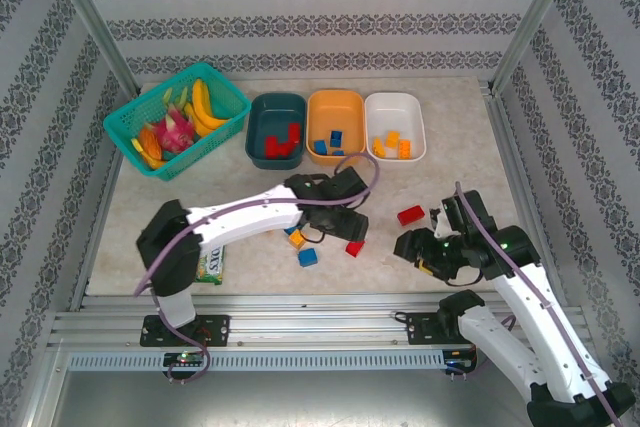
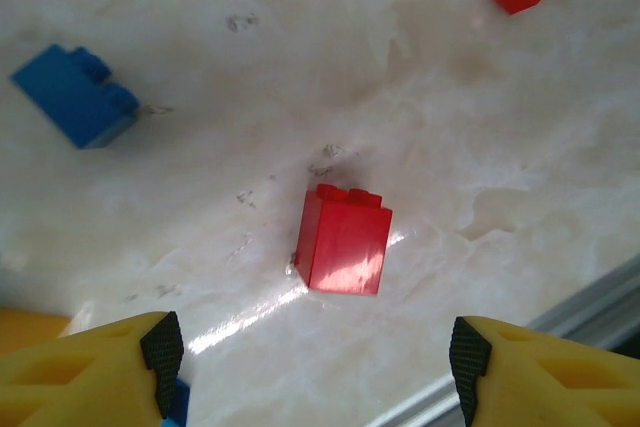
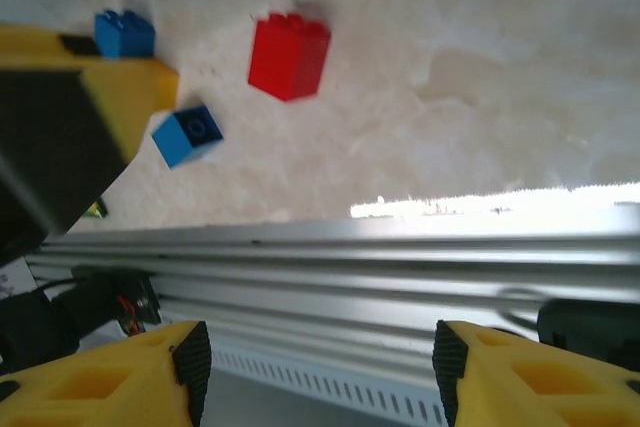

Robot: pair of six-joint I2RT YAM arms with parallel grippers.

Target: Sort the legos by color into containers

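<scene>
Legos are hard, light, glossy plastic. They're stiff enough for a firm pinch w/ no crush risk, but the smooth sides could slip, or the block could skate on the polished worktop [image 2: 480,127] if nudged off-centre. Best hold: two opposite flat sides, approx mid-height, studs left free.

Left gripper [image 2: 312,352] [image 1: 348,222] hangs over a red lego [image 2: 343,242] [image 1: 354,247], jaws spread wide w/ nothing between them. The brick sits on the worktop roughly centred under the gap and lies on its side, studs pointing sideways. Right gripper [image 3: 320,357] [image 1: 412,247] is by the near rail [image 3: 400,267], jaws likewise spread and empty.

Counts from overhead:
- **Bins:** 3 in a row at the far side.
- **Teal bin [image 1: 258,142]:** red, approx 2–3 in a clump.
- **Orange bin [image 1: 345,107]:** 3 blue.
- **White bin [image 1: 400,107]:** 3 orange-yellow.
- **Loose red:** 2, incl. a second red lego [image 1: 410,214] well apart to the right.
- **Loose blue:** a blue lego [image 1: 308,257], prob. one or two more.
- **Loose orange-yellow:** 1 orange-yellow lego [image 1: 296,239].

That last cluster is partly under the left arm, so the blue count is unsure. My read: over half sorted.
</scene>
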